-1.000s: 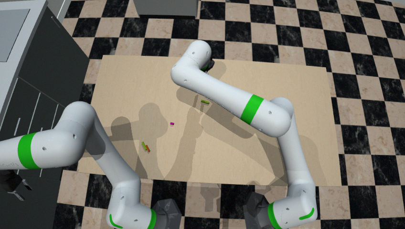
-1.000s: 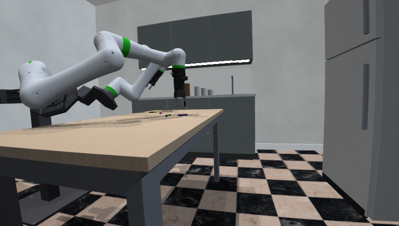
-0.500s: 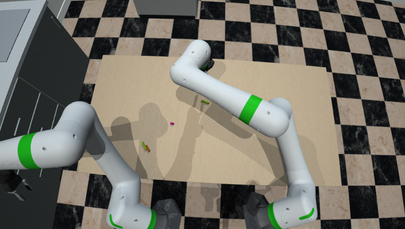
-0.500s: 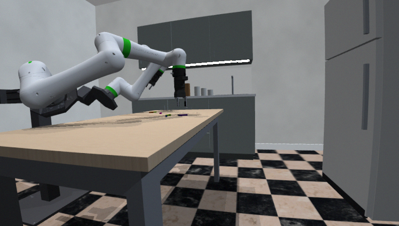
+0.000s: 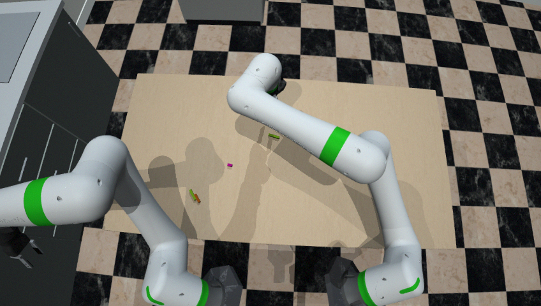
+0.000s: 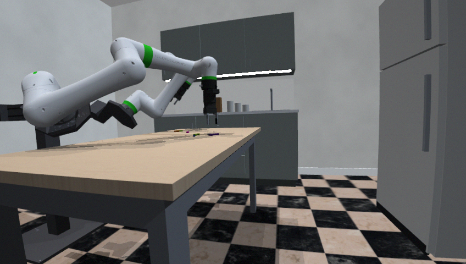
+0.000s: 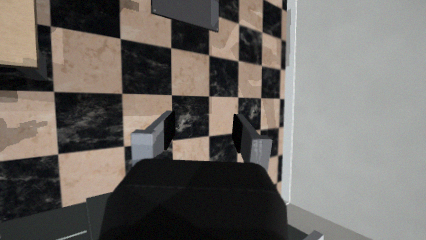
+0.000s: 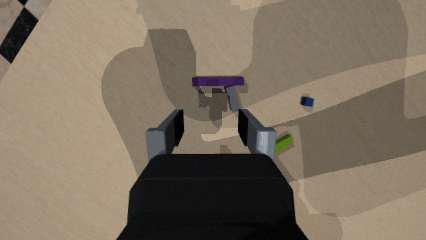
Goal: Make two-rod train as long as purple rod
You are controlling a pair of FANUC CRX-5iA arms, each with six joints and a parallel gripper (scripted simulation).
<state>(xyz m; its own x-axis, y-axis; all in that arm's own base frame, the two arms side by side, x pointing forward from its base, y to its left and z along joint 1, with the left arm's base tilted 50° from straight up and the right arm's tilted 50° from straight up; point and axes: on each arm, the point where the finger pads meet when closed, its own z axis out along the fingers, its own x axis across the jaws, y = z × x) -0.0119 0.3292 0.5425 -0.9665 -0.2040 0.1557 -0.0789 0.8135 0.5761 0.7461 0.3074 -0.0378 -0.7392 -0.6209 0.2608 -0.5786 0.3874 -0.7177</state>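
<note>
Right gripper is spread, nothing gripped; in its wrist view the purple rod is seen at twelve o'clock, grey rod at one, blue rod between two and three. Left gripper is spread too, held off the table.
</note>
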